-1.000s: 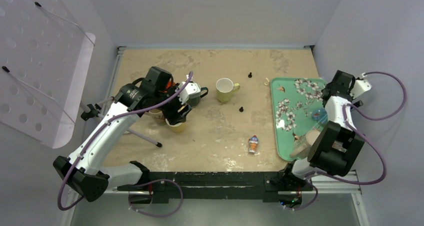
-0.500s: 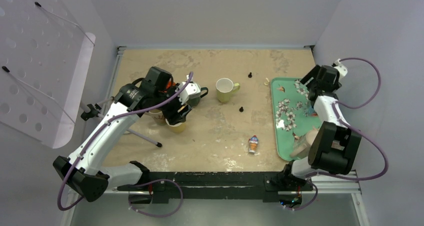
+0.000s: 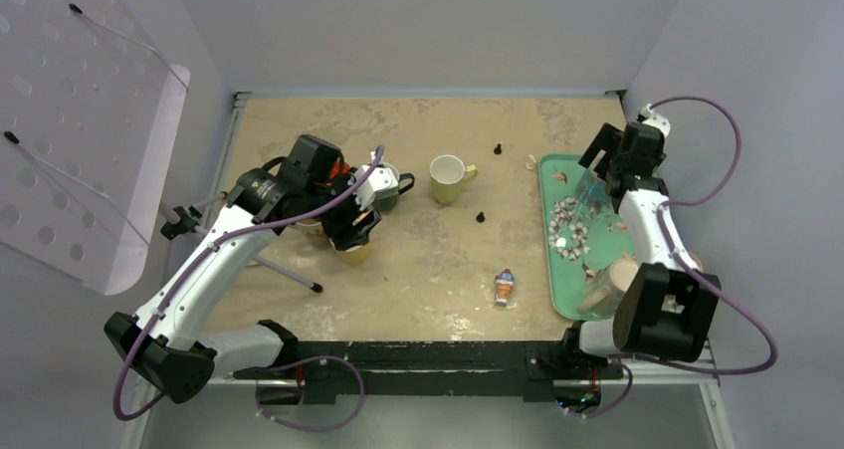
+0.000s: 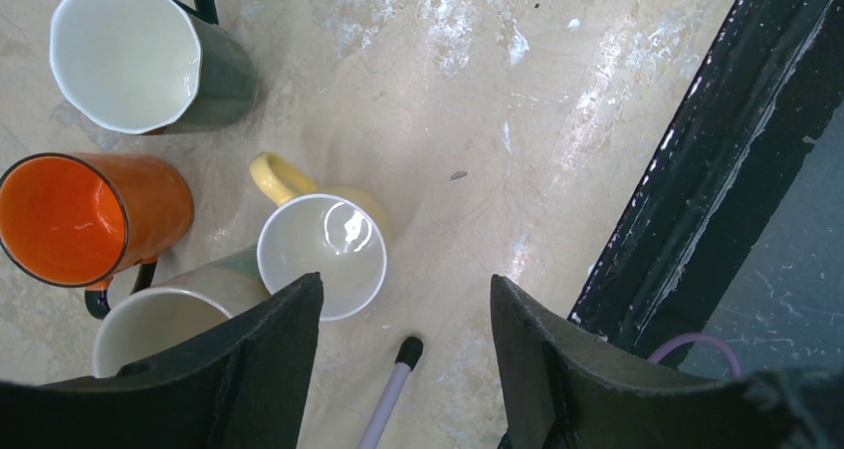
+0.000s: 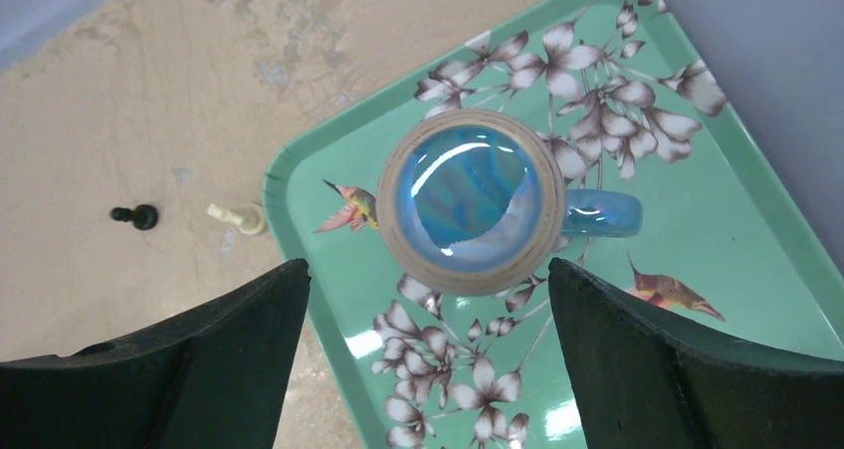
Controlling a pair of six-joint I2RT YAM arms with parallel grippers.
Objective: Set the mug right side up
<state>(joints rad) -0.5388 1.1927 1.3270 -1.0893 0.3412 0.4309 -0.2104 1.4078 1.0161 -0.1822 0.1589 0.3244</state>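
Note:
A blue mug (image 5: 471, 200) stands upside down on the green flowered tray (image 5: 328, 270), its unglazed foot ring facing up and its handle pointing right. My right gripper (image 5: 426, 266) hovers straight above it, jaws wide open on either side, touching nothing. In the top view the mug (image 3: 591, 187) sits near the tray's far left part, under the right gripper (image 3: 598, 175). My left gripper (image 4: 403, 364) is open and empty above a cluster of upright mugs at the left (image 3: 353, 225).
Under the left gripper stand a yellow mug (image 4: 321, 255), an orange mug (image 4: 70, 215), a dark green mug (image 4: 129, 56) and a pale one (image 4: 159, 320). A yellow-green mug (image 3: 450, 178), chess pieces (image 3: 497, 149), a small toy (image 3: 506, 286) and a white rod (image 3: 289, 273) lie on the table.
My right arm has swung from the tray's far right to its far left. The blue mug now shows under the gripper, farther up the tray. The left arm has not moved.

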